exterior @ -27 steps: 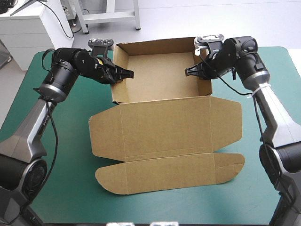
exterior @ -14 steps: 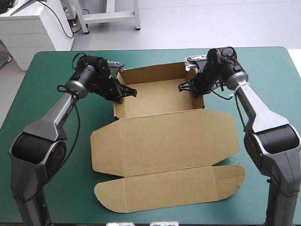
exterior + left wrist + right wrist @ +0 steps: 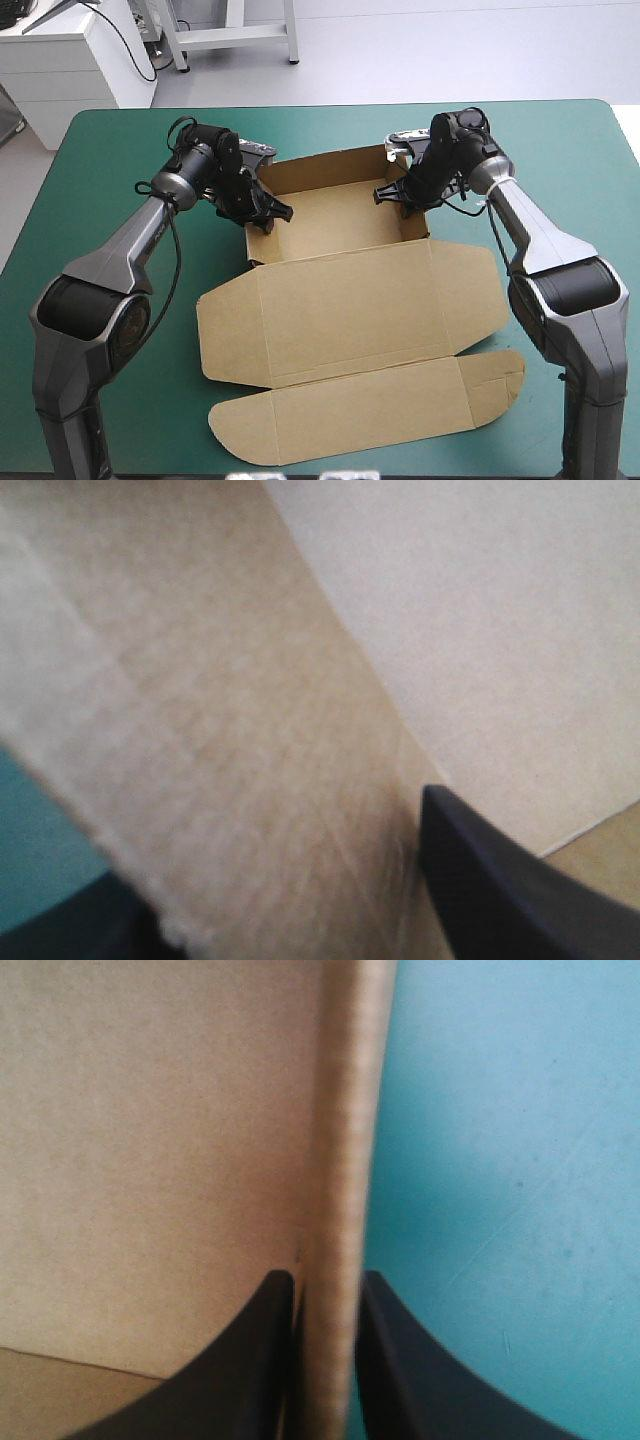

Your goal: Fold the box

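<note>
Box [image 3: 335, 215] mid-table on teal-green cover [image 3: 560, 140]: open tray toward far edge, lid [image 3: 350, 305] flat toward near edge. Since earlier, whole box sits slightly nearer and a little turned. Left gripper [image 3: 275, 214] still at about same place on left wall. It loosens on that wall, board between black fingers [image 3: 480, 880]. Right gripper [image 3: 381, 194] loosens on right wall, one finger inside tray, other outside.

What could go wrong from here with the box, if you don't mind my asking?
1. The left hand and right hand are each letting go of a raised edge of the box. The thin board may buckle or slip out if they pull away unevenly.
2. The lid lies flat and unheld on the table, so shifting the box may drag it and skew the folds.
</note>
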Action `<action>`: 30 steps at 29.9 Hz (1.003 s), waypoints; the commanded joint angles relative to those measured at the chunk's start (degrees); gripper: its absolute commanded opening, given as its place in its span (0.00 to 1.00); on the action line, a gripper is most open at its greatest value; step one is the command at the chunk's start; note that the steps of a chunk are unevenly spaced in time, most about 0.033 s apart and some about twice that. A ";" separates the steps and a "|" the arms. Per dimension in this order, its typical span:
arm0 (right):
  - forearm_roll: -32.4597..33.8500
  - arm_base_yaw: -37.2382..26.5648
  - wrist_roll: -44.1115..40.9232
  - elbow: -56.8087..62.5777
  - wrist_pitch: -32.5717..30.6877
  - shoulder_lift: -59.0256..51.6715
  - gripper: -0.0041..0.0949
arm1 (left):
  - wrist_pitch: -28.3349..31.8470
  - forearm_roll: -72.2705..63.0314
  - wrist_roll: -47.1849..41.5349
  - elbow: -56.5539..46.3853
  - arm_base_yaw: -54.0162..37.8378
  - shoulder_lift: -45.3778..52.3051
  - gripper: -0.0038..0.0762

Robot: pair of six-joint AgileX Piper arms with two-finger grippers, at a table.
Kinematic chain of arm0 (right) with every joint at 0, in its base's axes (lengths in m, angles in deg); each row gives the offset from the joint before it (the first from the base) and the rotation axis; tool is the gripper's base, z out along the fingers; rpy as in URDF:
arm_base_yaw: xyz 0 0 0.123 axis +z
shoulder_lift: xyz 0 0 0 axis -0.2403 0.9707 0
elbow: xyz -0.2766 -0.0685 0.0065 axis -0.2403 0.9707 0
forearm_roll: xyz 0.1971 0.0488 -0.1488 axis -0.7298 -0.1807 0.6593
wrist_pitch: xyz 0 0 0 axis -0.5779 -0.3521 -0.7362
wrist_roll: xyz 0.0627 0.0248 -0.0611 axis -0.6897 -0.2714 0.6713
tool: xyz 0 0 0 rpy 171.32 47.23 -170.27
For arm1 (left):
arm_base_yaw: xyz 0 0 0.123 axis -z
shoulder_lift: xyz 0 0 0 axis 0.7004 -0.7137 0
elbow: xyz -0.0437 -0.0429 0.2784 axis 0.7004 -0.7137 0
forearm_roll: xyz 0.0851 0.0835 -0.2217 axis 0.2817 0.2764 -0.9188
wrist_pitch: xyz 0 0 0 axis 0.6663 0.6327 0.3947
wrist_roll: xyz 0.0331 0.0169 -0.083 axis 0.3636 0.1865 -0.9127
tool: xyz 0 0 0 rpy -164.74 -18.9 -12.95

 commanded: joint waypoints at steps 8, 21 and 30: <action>1.04 0.05 1.21 -2.24 -0.79 -3.87 0.96 | -3.33 5.42 -1.51 2.79 0.18 5.00 0.82; 1.55 0.05 4.61 -6.77 -0.79 -13.55 0.93 | -3.38 3.27 -1.51 11.27 0.18 17.83 0.80; 2.62 0.05 5.46 -6.77 -0.79 -16.68 0.93 | -3.46 6.41 1.32 2.09 0.18 32.03 0.03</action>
